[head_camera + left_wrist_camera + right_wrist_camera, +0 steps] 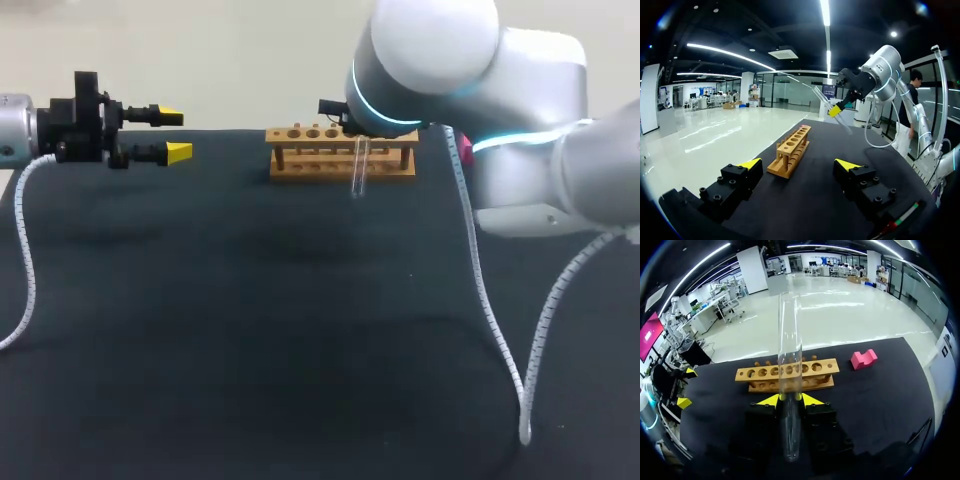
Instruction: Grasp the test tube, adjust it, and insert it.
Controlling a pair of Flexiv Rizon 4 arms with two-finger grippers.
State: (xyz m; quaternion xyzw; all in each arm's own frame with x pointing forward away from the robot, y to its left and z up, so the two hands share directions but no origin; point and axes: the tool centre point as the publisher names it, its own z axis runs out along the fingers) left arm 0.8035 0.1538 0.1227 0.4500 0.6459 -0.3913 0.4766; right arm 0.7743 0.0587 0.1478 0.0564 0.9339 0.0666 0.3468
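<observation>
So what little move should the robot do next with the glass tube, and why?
Probably tip the test tube upright over a hole in the wooden rack. The right end effector is shut on it, but the left wrist view shows it slanted in the air, not yet in any hole.

Robotics laboratory, bench-top test station. A table [250,350] draped in black cloth carries a wooden tube rack [340,150] and a pink block [863,359], with a clear glass test tube [790,365] near the rack. The left arm [15,125] and right arm [520,90], both trailing coiled white cables, flank the table.
</observation>
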